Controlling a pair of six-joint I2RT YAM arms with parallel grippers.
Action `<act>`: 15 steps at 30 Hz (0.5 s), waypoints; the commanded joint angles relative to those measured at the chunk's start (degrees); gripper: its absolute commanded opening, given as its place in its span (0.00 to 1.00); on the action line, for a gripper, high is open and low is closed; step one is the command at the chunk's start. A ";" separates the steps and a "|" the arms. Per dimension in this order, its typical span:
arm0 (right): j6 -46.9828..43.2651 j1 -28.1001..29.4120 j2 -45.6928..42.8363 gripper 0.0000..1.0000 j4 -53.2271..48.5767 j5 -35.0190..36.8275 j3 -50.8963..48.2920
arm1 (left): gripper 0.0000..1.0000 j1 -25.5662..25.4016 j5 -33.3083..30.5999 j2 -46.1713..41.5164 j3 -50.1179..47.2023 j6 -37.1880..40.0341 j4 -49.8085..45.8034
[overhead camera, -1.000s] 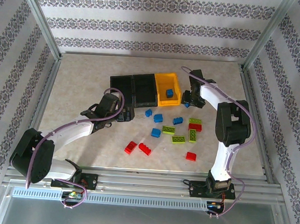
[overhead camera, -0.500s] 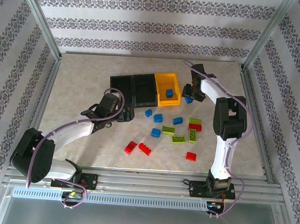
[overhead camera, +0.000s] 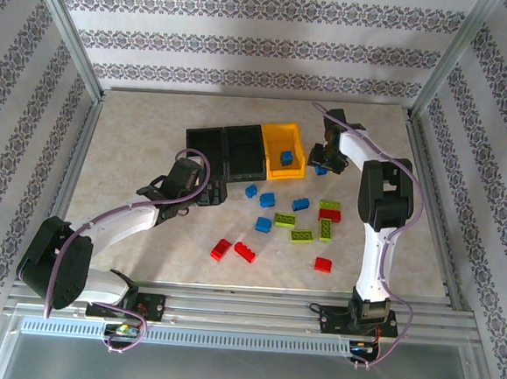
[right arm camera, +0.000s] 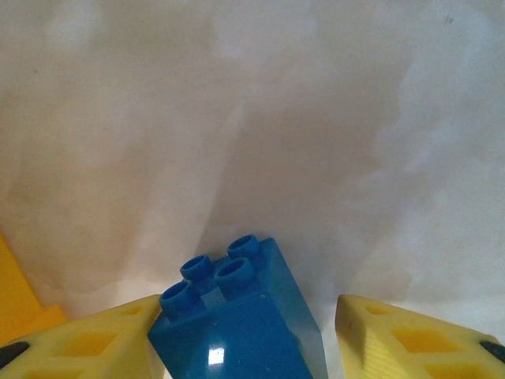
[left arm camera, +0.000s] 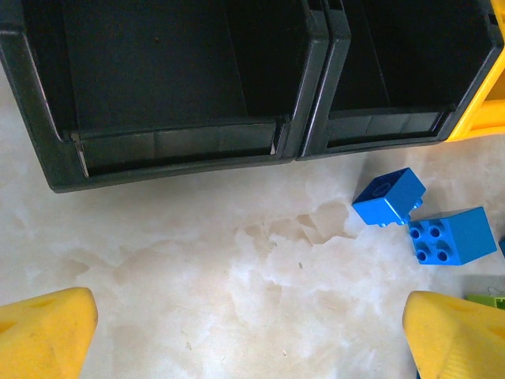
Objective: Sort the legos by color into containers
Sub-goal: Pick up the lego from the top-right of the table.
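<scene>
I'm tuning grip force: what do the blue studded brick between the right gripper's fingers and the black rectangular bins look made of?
The blue studded brick looks like hard moulded plastic with a glossy finish: a sharp highlight sits on its smooth face. The black rectangular bins are probably rigid plastic too, with a semi-matt finish, thin moulded walls and a soft sheen along the rims.

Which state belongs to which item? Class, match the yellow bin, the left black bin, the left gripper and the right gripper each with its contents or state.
Items:
1. yellow bin
2. left black bin
3. left gripper
4. right gripper

States:
A. fingers around a second blue brick
B. empty
C. open over the table
D. one blue brick inside

Pairs: 1-D, 2-B, 3-C, 4-A
</scene>
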 commanded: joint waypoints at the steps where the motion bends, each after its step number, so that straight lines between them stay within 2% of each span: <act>1: -0.05 -0.38 0.72 0.56 -1.94 -0.23 0.51 | 1.00 0.06 -1.32 0.09 0.19 -0.49 -1.35; 5: 0.11 -0.39 0.81 0.48 -1.91 -0.13 0.00 | 1.00 0.07 -1.38 0.13 0.11 -0.66 -1.41; 10: 0.69 -0.26 -1.67 0.34 -1.65 0.88 -1.44 | 0.99 0.07 -1.71 -0.12 0.10 -0.76 -1.62; 15: 1.18 1.46 -8.10 0.29 -1.39 4.69 -3.99 | 1.00 0.05 -2.33 -0.48 -0.05 -0.76 -1.87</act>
